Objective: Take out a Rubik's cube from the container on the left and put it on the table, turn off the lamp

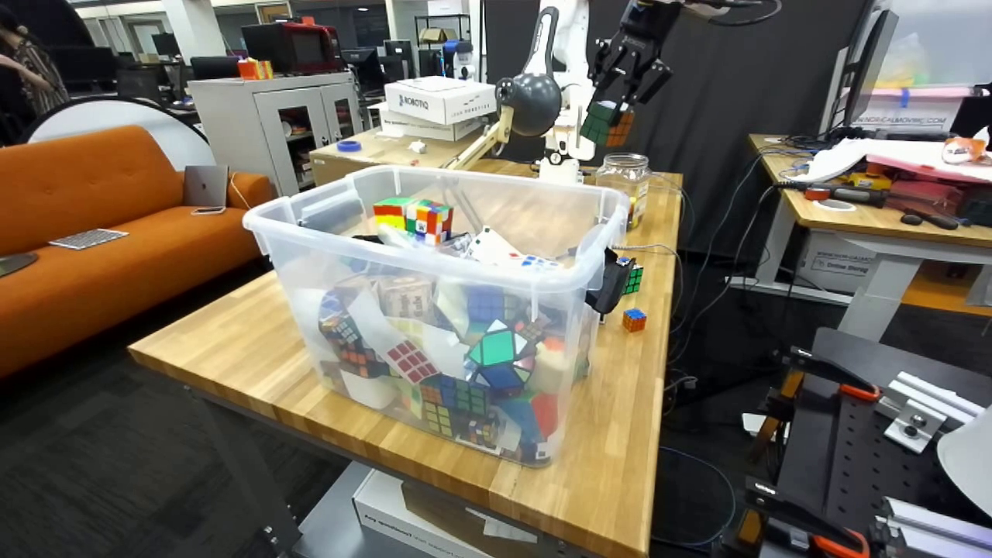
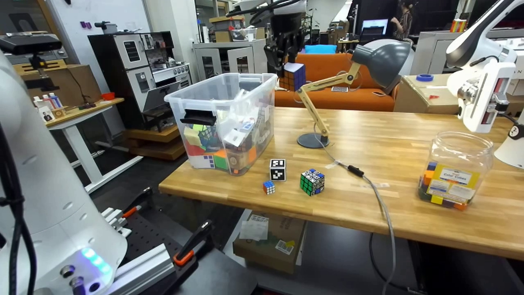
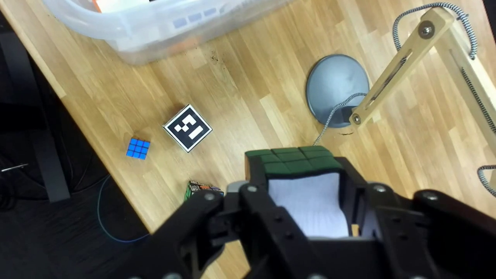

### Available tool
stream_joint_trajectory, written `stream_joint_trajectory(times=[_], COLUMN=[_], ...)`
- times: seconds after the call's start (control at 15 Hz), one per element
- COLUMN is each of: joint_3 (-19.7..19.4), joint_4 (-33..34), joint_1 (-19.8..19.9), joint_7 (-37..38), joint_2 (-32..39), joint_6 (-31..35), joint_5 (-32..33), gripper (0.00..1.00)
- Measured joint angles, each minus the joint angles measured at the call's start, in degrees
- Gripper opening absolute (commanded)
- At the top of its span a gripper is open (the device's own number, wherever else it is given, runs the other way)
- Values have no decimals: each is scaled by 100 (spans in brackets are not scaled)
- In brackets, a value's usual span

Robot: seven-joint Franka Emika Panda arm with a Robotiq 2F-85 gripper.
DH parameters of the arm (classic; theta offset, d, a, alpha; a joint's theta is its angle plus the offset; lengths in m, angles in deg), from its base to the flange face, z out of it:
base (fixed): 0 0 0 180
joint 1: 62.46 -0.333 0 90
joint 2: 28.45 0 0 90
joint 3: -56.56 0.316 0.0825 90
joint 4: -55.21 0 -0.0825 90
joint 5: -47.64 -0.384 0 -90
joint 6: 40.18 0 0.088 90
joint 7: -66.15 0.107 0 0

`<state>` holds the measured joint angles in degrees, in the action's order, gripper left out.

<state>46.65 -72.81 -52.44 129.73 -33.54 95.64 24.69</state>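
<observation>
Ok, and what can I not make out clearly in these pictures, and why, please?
Lamp: bulb hidden by its shade in both exterior views.
Container: mostly cut off by the wrist view's top edge.
Held Rubik's cube: gripped sides largely covered by the end effector in the wrist view.
Patterned cube: partly hidden behind the end effector there.
Jar label: fine print too small to read in an exterior view.

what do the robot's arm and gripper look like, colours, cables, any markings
The arm is white and rounded, with a glowing pale-blue strip low down and black cables running alongside. The gripper is black, with angular jointed linkages and round metallic screw heads. I can make out no lettering on either.
</observation>
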Motion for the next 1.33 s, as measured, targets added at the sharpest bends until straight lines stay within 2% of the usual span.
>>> stream_joint_trajectory(times=[0.27, 0.33, 0.8, 1.33], joint_3=[0, 0, -15, -23], joint_4=[6, 6, 148, 1255], joint_1=[0, 0, 2, -5], joint_7=[6, 6, -3, -15], joint_2=[0, 0, 200, 1564], joint_6=[1, 1, 60, 106], joint_5=[-1, -1, 69, 249], gripper=[47, 22, 22, 22])
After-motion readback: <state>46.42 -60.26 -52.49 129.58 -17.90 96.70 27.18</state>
